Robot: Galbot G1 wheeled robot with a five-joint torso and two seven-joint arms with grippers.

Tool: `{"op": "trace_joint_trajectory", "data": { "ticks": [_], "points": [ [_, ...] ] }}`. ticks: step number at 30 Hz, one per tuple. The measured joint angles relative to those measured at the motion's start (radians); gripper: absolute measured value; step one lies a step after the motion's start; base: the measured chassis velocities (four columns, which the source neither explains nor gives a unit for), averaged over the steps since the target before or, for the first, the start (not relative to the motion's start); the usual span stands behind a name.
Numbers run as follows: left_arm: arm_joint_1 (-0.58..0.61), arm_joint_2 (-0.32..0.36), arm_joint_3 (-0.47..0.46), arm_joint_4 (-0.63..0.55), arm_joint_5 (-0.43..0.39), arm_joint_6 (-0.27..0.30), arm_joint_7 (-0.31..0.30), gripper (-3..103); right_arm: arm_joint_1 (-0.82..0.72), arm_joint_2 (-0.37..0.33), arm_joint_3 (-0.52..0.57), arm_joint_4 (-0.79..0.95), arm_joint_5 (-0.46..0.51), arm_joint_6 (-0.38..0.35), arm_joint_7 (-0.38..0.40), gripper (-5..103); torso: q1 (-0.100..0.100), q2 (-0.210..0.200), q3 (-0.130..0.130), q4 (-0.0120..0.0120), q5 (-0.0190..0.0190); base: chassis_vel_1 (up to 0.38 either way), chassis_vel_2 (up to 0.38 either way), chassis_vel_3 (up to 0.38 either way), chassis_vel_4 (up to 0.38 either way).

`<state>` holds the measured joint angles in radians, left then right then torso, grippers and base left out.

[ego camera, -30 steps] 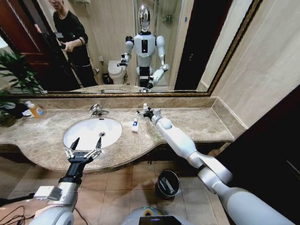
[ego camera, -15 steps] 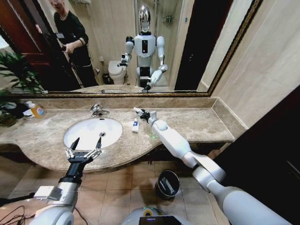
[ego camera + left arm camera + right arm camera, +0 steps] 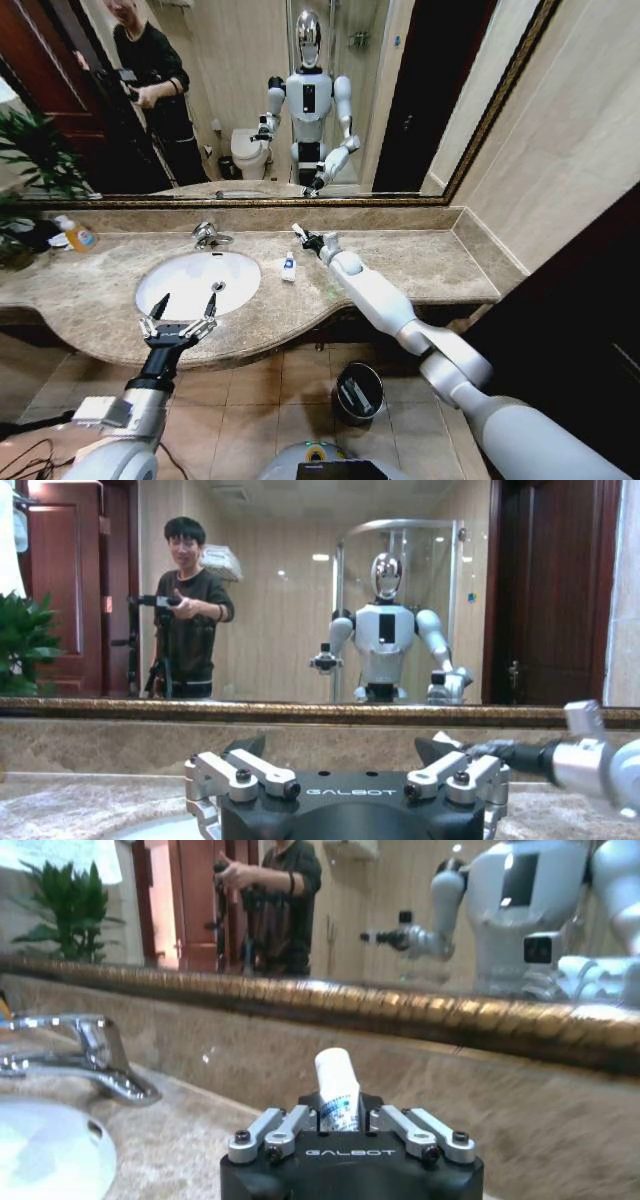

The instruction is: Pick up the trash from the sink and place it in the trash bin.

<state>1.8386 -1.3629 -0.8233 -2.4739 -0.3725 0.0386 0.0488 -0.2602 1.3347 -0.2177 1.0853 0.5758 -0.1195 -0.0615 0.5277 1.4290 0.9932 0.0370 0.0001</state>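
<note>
At the left end of the bench (image 3: 90,290), by the plant, stands a yellow bottle (image 3: 76,235) that is no part of the job. The left claw (image 3: 181,312) hangs spread open over the near edge of the bench, just in front of the sink (image 3: 160,285), holding nothing; its wrist view shows both fingers wide apart. The sink itself looks bare apart from the drain, with the tap (image 3: 206,235) behind it, so the basin seems already cleared, as far as the head view can tell. Just to the right of the sink a small white piece with a blue mark (image 3: 288,267) lies on the bench, untouched. Further right, the right claw (image 3: 303,237) is stretched out over the back of the bench near the wall, closed around a white tube (image 3: 337,1090) with a blue label that stands up between its fingers. Down on the tiled floor below the bench edge sits the trash bin (image 3: 341,378), with something pale already inside. So the tube is grasped but not yet carried to the bin, and the small piece on the bench still waits.
</note>
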Motion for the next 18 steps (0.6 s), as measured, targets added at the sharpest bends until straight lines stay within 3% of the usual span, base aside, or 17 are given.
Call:
{"op": "trace_joint_trajectory", "data": {
  "ticks": [2,6,10,11,15,18],
  "points": [
    [0.000,0.000,0.000,0.000,0.000,0.000,0.000,100,-0.026,-0.069,0.000,0.121,0.044,-0.023,0.020,22,0.000,0.000,0.000,-0.0002,-0.0001,0.000,0.000,0.000,0.000],
    [0.000,0.000,0.000,0.000,0.000,0.000,0.000,100,-0.051,-0.119,0.009,0.208,0.074,-0.038,0.030,22,0.000,0.000,0.000,-0.0003,0.0000,0.000,0.000,0.000,0.000],
    [0.000,0.000,0.000,0.000,0.000,0.000,0.000,100,-0.150,-0.248,0.075,0.444,0.142,-0.065,0.042,22,0.000,0.000,0.000,0.0000,0.0001,0.000,0.000,0.000,0.000],
    [0.000,0.000,0.000,0.000,0.000,0.000,0.000,100,-0.150,-0.248,0.075,0.444,0.142,-0.065,0.042,22,0.000,0.000,0.000,0.0000,0.0001,0.000,0.000,0.000,0.000],
    [0.000,0.000,0.000,0.000,0.000,0.000,0.000,100,-0.287,-0.379,0.192,0.634,0.216,-0.098,0.024,22,0.000,0.000,0.000,-0.0003,0.0003,0.000,0.000,0.000,0.000],
    [0.000,0.000,0.000,0.000,0.000,0.000,0.000,100,-0.348,-0.426,0.249,0.698,0.235,-0.107,0.016,22,0.000,0.000,0.000,-0.0003,0.0004,0.000,0.000,0.000,0.000]
  ]
}}
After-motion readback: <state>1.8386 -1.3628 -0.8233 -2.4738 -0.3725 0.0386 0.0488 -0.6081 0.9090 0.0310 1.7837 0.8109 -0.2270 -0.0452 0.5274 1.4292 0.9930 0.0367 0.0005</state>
